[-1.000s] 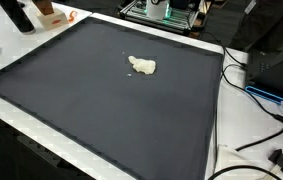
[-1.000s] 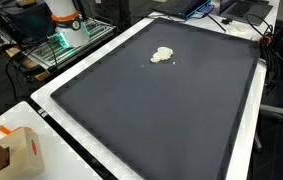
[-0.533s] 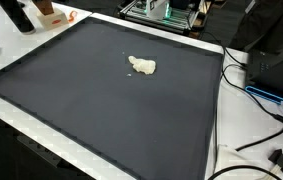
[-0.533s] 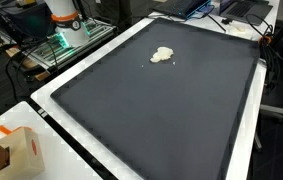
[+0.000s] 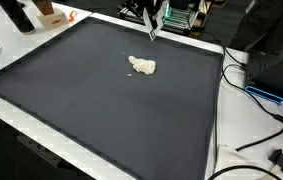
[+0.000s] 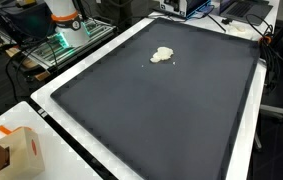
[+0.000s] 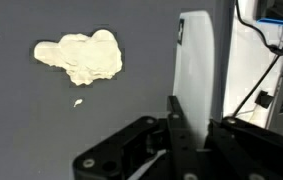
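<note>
A cream-coloured lump (image 5: 142,66) lies on a large dark mat (image 5: 91,110), toward its far side; it shows in both exterior views (image 6: 162,55). In the wrist view the lump (image 7: 81,57) sits at the upper left with a small crumb (image 7: 77,102) below it. My gripper (image 5: 152,32) hangs above the mat's far edge, beyond the lump and apart from it. In the wrist view its fingers (image 7: 176,105) are closed on a flat white blade, over the mat's border next to the white table strip (image 7: 201,60).
The mat (image 6: 161,120) is framed by a white table rim (image 6: 51,105). An orange and white box (image 6: 16,150) stands at one corner. Cables (image 5: 256,95) and a black plug (image 5: 281,158) lie beside the mat. The robot base (image 6: 66,20) stands at one side.
My gripper has come into view at the mat's far edge; earlier it was out of the exterior frame. The lump has not moved.
</note>
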`<state>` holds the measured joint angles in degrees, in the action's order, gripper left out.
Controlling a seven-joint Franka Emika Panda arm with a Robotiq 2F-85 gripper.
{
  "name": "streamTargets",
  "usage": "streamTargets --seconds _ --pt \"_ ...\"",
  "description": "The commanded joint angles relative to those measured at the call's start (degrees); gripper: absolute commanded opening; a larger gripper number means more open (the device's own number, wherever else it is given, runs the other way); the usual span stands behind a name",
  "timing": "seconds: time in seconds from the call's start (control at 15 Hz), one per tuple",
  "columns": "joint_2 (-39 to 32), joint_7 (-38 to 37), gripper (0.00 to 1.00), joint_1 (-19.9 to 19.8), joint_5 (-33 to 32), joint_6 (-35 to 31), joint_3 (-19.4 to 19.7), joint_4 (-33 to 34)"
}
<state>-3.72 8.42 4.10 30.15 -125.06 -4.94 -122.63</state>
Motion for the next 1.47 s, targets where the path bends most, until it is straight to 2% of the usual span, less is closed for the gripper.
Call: streamTargets --seconds 0.0,0.4,1.07,1.4 --pt "-4.16 8.40 0.01 -1.44 8.35 -0.34 -0.05 0.42" --pt "-9.54 14.52 0.01 -3.22 16.87 -1.20 -0.23 0.83" --pt "-12.62 12.34 0.01 -4.36 22.91 -6.69 0.17 -0.96" --pt "-12.71 8.78 0.01 -4.27 23.23 -8.37 0.53 -2.32"
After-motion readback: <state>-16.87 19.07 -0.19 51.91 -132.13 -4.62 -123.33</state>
